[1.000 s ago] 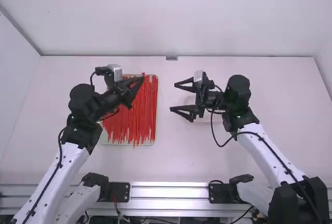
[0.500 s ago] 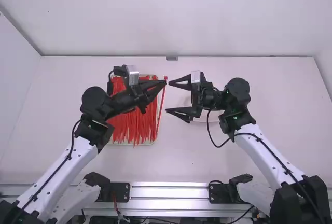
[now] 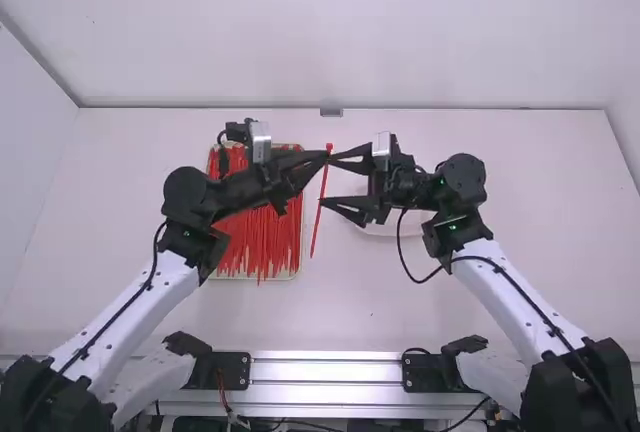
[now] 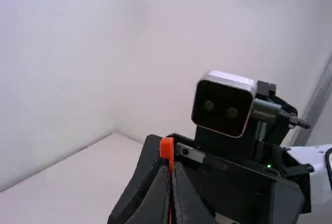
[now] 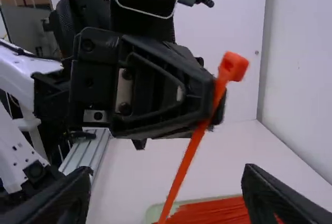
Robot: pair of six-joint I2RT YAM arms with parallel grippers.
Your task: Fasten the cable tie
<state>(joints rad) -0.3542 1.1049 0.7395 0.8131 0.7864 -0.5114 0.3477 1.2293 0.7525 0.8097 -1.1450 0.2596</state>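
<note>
One cable tie [image 5: 193, 149] in left jaws

Plain white walls [image 3: 320, 32] enclose a white table [image 3: 545, 152] on its far side and both flanks. An aluminium rail [image 3: 320, 364] lines its near edge.

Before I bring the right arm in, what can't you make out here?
Cable tie strap tail: right wrist view, cut off by the bottom edge.
Strap in the left wrist view: hidden between the jaws of the left gripper.
Head slot: high view, too small.
</note>
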